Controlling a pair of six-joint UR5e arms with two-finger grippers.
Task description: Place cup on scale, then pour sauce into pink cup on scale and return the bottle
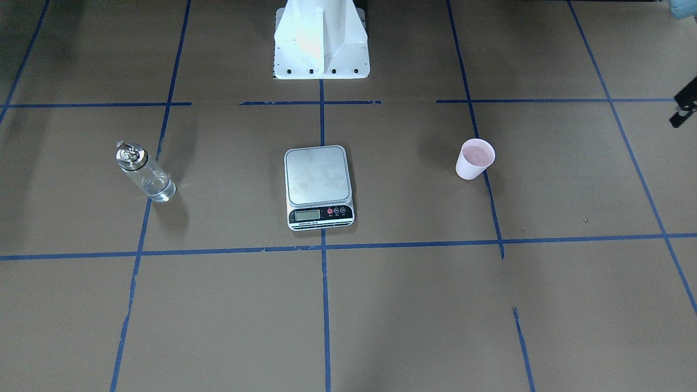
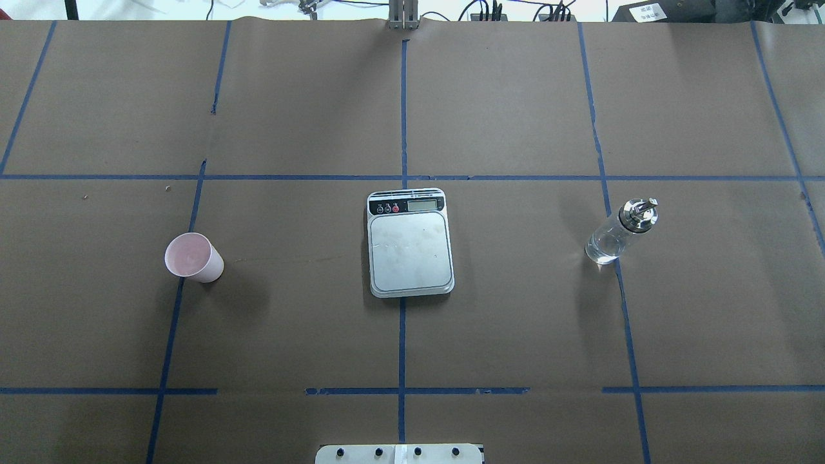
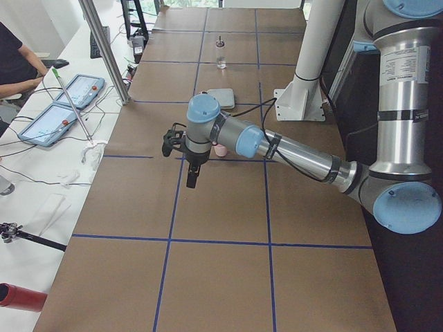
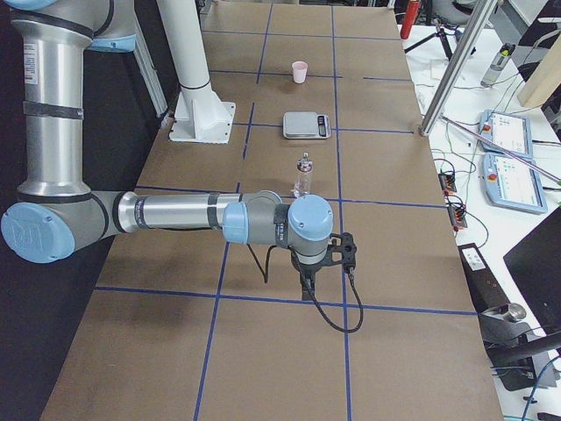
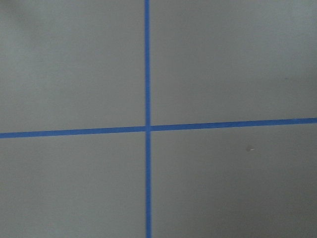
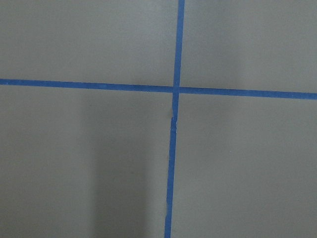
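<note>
Cup: the small pale pink tapered cup stands upright, mouth up, on the brown paper-covered table. It is on your robot's left side, well apart from the scale.
Scale: the small digital kitchen scale with a square silver platform sits at the table's centre. Its platform is bare and its display edge faces away from the robot.
Bottle: the clear glass bottle with a shiny silver cap stands upright on the robot's right side, well apart from the scale.
Left gripper: hangs fingers-down over the table, out towards the left end. You cannot tell how far it is open. Its wrist camera sees only paper and blue tape lines.
Right gripper: hangs likewise near the right end. Its opening is also unclear.
Key relation: the cup lies between the left gripper and the scale, so the left arm is nearer. The cup's long axis is vertical.
Next move: you probably want the left arm to travel inwards to the cup, then carry it on the same way to the platform.
</note>
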